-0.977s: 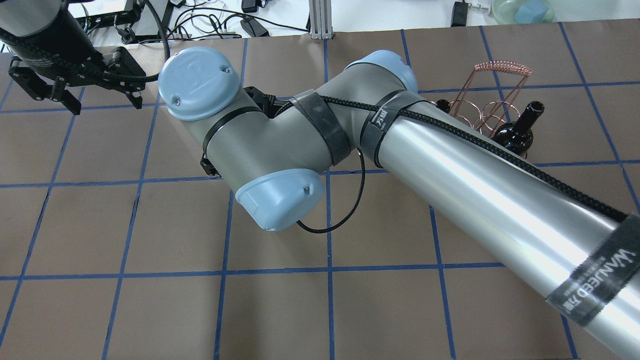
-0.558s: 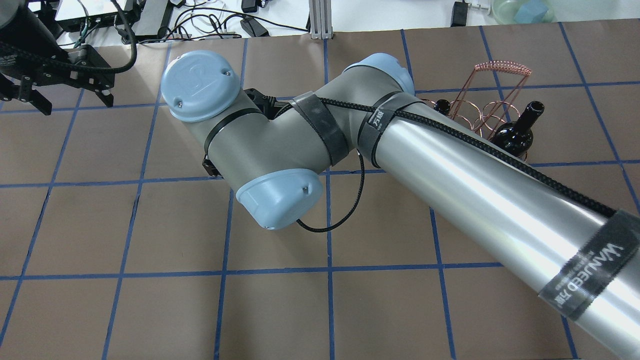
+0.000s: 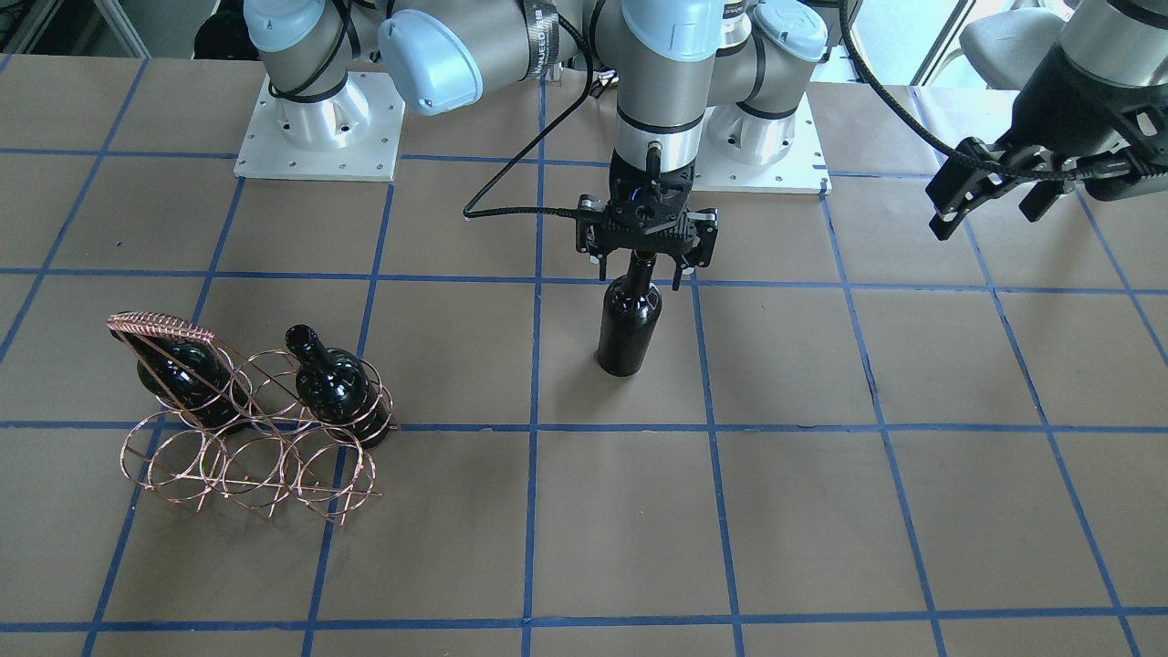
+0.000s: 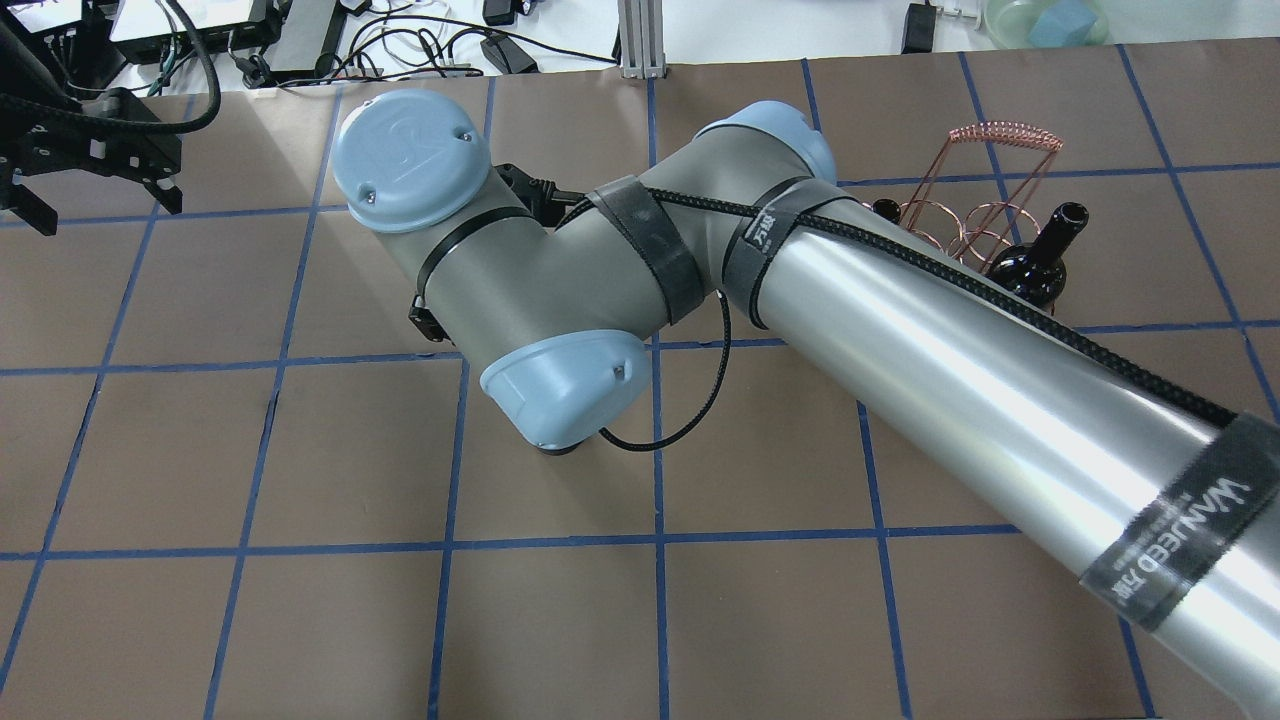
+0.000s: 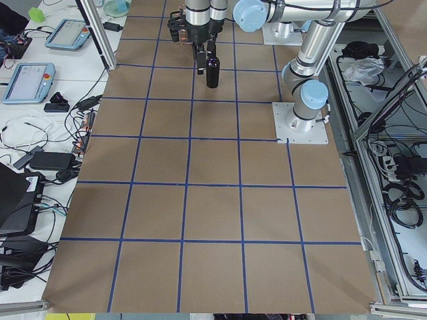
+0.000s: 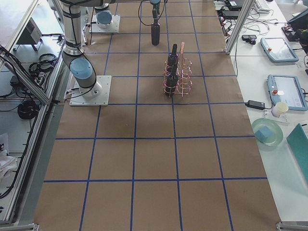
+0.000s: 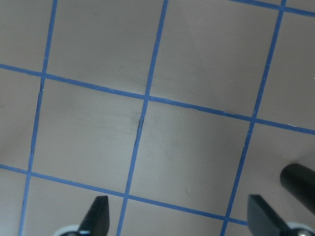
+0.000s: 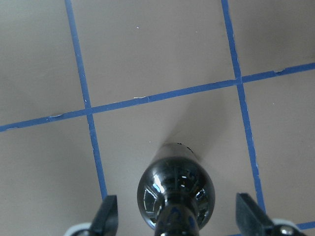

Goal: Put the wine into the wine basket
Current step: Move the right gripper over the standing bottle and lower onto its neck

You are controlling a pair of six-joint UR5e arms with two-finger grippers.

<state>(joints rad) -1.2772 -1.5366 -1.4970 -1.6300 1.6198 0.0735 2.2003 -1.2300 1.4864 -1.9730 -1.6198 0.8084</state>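
Observation:
The wine (image 3: 630, 324), a near-black glossy bottle, stands upright on the brown table near the middle. My right gripper (image 3: 646, 266) is open, pointing down, with its fingers on either side of the bottle's neck. In the right wrist view the bottle (image 8: 175, 189) sits between the spread fingertips (image 8: 109, 216). The arm hides it in the overhead view. The copper wire wine basket (image 3: 246, 438) (image 4: 985, 215) holds two identical bottles (image 3: 173, 370) (image 3: 338, 383) in its back row. My left gripper (image 3: 990, 196) (image 4: 95, 195) is open and empty, raised off to my left.
The right arm's elbow and forearm (image 4: 900, 340) cross the middle of the overhead view. The arms' base plates (image 3: 319, 128) sit at the table's robot side. Cables and tablets (image 5: 27, 80) lie beyond the table's far edge, and a green bowl (image 4: 1045, 20) stands there too.
My left gripper has moved further left and away across the table, staying open. The right arm's wrist has shifted slightly forward.

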